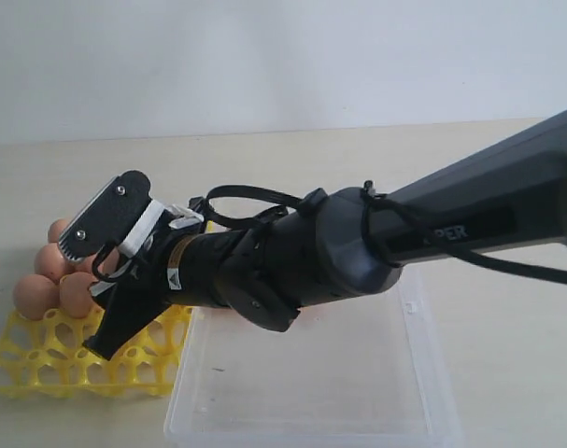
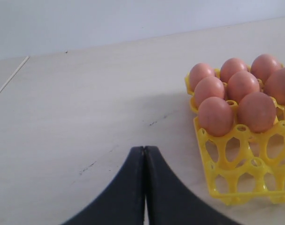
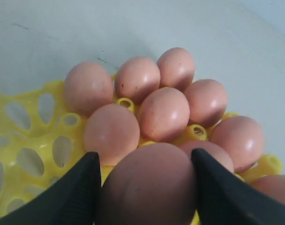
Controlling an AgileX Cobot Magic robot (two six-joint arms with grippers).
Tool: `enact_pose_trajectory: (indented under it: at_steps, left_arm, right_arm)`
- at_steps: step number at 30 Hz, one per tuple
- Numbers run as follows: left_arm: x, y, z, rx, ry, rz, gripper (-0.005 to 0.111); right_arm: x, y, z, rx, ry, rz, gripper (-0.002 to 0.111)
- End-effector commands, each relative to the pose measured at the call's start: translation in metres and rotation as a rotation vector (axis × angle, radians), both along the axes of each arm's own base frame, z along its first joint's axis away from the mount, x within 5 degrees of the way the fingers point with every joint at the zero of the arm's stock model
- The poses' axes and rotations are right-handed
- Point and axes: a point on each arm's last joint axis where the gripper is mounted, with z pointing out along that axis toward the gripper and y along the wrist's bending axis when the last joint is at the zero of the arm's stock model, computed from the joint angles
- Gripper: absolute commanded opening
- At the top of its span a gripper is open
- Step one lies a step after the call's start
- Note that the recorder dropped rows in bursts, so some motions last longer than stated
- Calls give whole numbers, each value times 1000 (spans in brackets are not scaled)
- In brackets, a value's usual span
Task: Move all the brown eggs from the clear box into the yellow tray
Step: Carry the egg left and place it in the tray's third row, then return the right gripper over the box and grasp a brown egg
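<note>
Exterior view: the right gripper (image 1: 85, 297) reaches over the glossy yellow tray (image 1: 40, 369) at lower left. The clear box (image 1: 302, 397), thin-rimmed plastic, lies lower centre.

Left wrist view: the left gripper (image 2: 144, 149) is bottom centre, its smooth black jaws pressed together, pale tabletop (image 2: 76, 103) beyond.

Right wrist view: matte fingers (image 3: 76, 187) pinch a smooth oval brown egg (image 3: 149, 187) at bottom centre, the other eggs (image 3: 163, 112) cupped behind.
</note>
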Motion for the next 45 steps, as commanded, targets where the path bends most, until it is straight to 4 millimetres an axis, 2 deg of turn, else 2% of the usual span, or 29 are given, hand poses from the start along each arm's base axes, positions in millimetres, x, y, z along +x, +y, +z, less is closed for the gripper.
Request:
enact_pose_trajectory:
  at_steps: [1, 11, 13, 17, 22, 23, 25, 28, 32, 34, 37, 39, 42, 45]
  left_arm:
    - [0, -1, 2, -6, -19, -7, 0]
    - [0, -1, 2, -8, -19, -7, 0]
    - [0, -1, 2, -8, -19, -7, 0]
    - [0, -1, 2, -6, -19, -7, 0]
    - [0, -1, 2, -6, -19, -7, 0]
    - [0, -1, 2, -6, -19, -7, 0]
    - [0, -1, 2, -8, -19, -7, 0]
    - [0, -1, 2, -8, -19, -7, 0]
    - [0, -1, 2, -6, -19, -7, 0]
    - [0, -1, 2, -6, -19, -7, 0]
    - [0, -1, 2, -6, -19, -7, 0]
    - [0, -1, 2, -8, -19, -7, 0]
    - [0, -1, 2, -8, -19, -7, 0]
    - [0, -1, 2, -8, -19, -7, 0]
  right_arm:
    - [1, 4, -5, 47, -34, 17, 0]
    - [5, 11, -15, 96, 4, -11, 0]
    - [7, 13, -16, 106, 15, -19, 4]
    - [7, 13, -16, 105, 20, -22, 22]
    - [6, 12, -18, 91, 44, -33, 63]
    - [6, 11, -19, 83, 48, -35, 68]
    - [6, 10, -14, 59, 57, -37, 69]
    - [3, 4, 5, -5, 58, -37, 61]
    - [-1, -20, 44, -196, 54, -28, 40]
    - [3, -40, 61, -278, 54, -44, 30]
    - [14, -72, 72, -401, 89, -108, 25]
    - [22, -92, 72, -502, 108, -144, 30]
    - [28, -115, 68, -662, 138, -136, 48]
    - [28, -121, 65, -710, 172, -115, 66]
